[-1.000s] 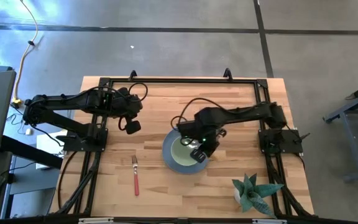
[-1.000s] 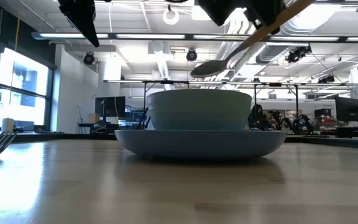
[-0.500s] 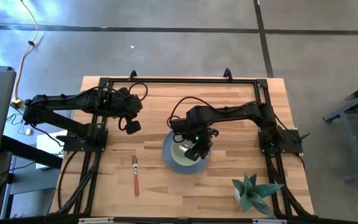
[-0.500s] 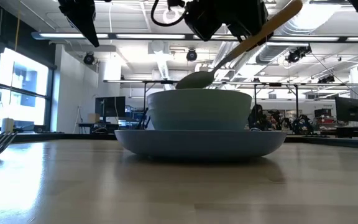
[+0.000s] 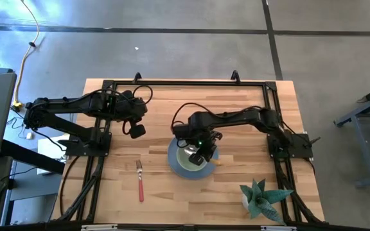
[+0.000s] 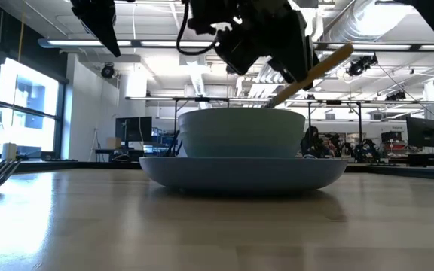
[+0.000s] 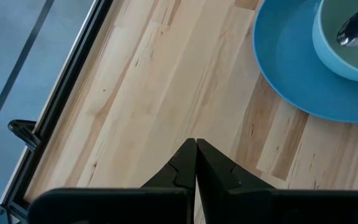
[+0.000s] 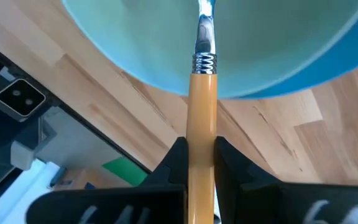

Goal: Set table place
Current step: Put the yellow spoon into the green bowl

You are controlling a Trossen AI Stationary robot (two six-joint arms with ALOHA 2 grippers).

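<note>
Hovering over the bench's (image 5: 236, 102) left part, the left tool (image 5: 136, 130) has its fingers pressed together with nothing between them. The red-handled fork (image 5: 140, 181) lies flat on the wood near the front edge. To its right stands the blue-grey plate (image 5: 175, 163) with the pale green bowl (image 6: 241, 134) on it. The right tool (image 5: 202, 154) is above the bowl, clamped on the orange handle of the spoon (image 8: 202, 106), which is tilted with its metal end inside the bowl. The spiky potted plant (image 5: 262, 197) stands at the front right corner.

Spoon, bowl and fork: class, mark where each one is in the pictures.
spoon (image 8: 202, 99): right wrist view, on its orange handle.
bowl (image 6: 241, 134): low view, on its outer wall.
fork (image 5: 140, 186): high view, on its red handle.
</note>
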